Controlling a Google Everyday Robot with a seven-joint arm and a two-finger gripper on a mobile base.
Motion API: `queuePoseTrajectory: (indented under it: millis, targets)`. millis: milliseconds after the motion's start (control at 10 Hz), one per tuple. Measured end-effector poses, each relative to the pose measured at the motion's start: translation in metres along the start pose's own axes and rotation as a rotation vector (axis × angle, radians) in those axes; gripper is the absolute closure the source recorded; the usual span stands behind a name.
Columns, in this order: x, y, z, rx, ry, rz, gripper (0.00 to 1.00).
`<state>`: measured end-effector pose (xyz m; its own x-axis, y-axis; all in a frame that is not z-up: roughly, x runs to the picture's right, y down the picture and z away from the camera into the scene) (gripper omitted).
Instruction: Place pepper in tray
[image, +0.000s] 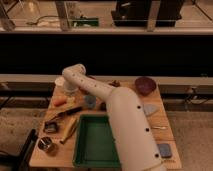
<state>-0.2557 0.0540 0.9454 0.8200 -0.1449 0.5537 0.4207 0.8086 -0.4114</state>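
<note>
Hand (70, 90) low over table's (59, 148) far corner, green tray (95, 143) nearby

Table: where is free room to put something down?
The green tray is bare inside. On the table, a free patch lies at the right edge, between the spoon and the blue sponge. The left side is crowded: banana, metal cup, orange vegetable. The gripper hangs at the back left, by the white cup.
</note>
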Motion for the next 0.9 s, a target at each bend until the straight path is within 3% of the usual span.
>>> queuePoseTrajectory:
  millis: [600, 900]
  targets:
    - [0.0001, -0.0062, 0.0029, 0.004, -0.03, -0.019, 0.2]
    - [0.0034, -0.0078, 0.0074, -0.003, -0.05, -0.018, 0.27]
